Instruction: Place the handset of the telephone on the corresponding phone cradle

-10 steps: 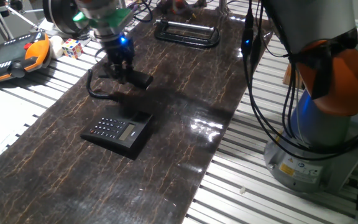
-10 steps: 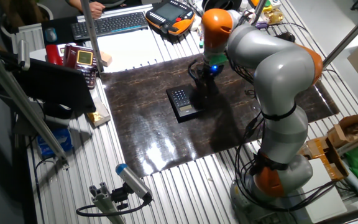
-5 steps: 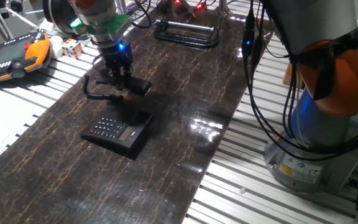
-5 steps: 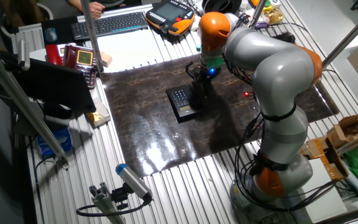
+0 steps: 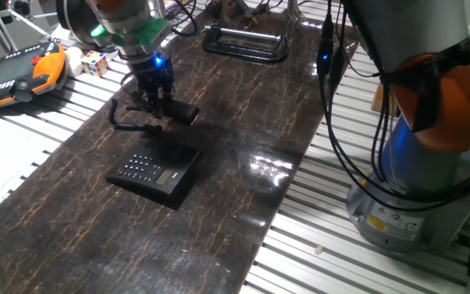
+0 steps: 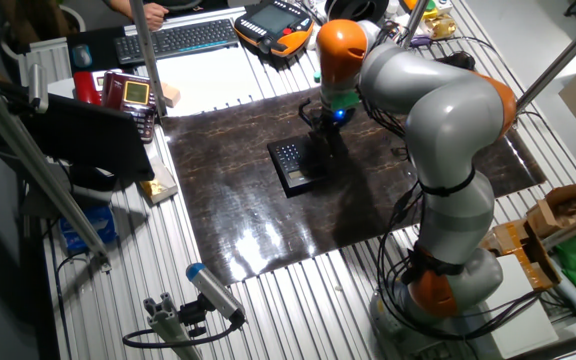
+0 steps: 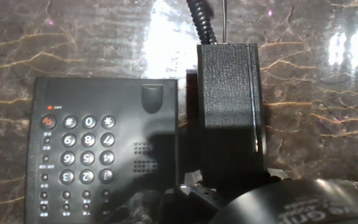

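Handset (image 5: 178, 111) in claw (image 5: 155, 104).

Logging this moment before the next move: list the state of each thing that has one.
Handset: off the phone, held above the mat, beside the cradle.
Claw: shut on the handset.
Phone cradle: empty.
Telephone: flat on the mat, keypad up.
Cord: coiled, hanging from the handset.
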Tool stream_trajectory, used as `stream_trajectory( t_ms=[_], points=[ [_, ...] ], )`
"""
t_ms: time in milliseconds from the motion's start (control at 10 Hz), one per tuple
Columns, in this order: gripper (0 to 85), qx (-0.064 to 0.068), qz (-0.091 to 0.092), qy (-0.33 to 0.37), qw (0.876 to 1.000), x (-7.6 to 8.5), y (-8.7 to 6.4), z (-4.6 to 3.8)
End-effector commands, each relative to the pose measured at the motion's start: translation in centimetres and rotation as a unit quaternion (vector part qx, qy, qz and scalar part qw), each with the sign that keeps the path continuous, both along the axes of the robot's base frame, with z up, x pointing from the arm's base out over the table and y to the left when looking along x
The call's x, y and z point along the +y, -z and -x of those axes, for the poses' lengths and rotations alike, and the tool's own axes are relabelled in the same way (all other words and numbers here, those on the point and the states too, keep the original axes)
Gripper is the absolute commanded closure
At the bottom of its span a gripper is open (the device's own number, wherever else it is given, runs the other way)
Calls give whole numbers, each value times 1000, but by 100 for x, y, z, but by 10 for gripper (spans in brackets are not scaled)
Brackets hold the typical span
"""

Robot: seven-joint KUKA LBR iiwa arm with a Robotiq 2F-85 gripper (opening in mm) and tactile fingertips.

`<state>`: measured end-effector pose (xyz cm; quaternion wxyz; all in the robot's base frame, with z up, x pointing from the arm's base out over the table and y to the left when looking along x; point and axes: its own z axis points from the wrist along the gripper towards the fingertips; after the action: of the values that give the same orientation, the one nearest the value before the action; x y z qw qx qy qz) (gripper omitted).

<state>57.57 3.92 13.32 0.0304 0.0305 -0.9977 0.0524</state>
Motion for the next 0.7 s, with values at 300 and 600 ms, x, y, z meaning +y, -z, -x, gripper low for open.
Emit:
stream_trajectory(
  t_ms=[300,600],
  points=[
    [543,5,1,-34,999,-2,1,0],
    [550,14,-9,-46,999,-2,1,0]
  ],
)
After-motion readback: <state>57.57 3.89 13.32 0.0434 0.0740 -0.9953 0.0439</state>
